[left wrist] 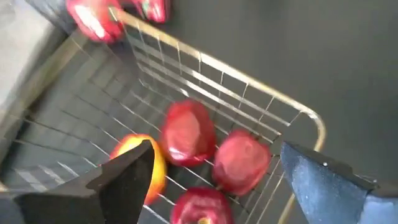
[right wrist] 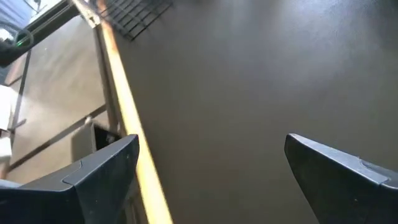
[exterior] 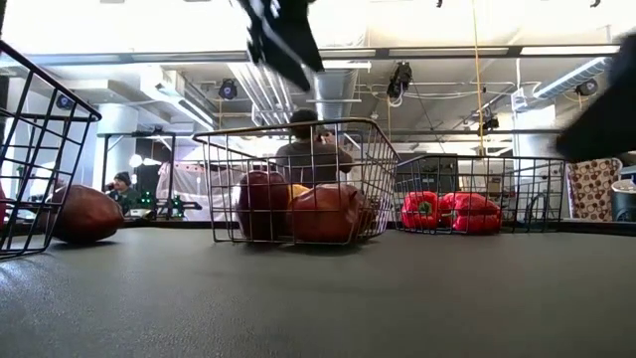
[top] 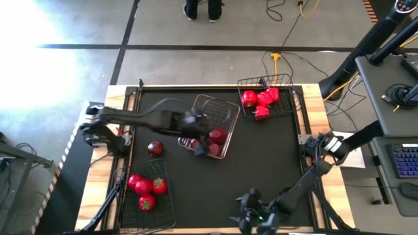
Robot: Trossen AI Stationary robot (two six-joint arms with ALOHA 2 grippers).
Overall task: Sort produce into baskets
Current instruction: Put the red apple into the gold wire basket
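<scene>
My left gripper (top: 198,127) hangs open and empty over the silvery basket (top: 217,102) in the middle of the table. It also shows at the top of the low view (exterior: 283,40). In the left wrist view its fingers (left wrist: 124,174) stand apart above three dark red apples (left wrist: 186,132) and the yellow-red apple (left wrist: 140,163), which lie on the basket's mesh floor (left wrist: 74,124). One dark red apple (top: 155,149) lies on the mat left of that basket. My right gripper (top: 243,212) is open and empty near the table's near edge, over bare mat (right wrist: 211,143).
A black basket (top: 153,219) at the near left holds red tomatoes (top: 145,187). A black basket (top: 287,81) at the far right holds red peppers (top: 261,101). The dark mat between the baskets is bare except for the one apple. A person stands beyond the table's far edge (top: 201,8).
</scene>
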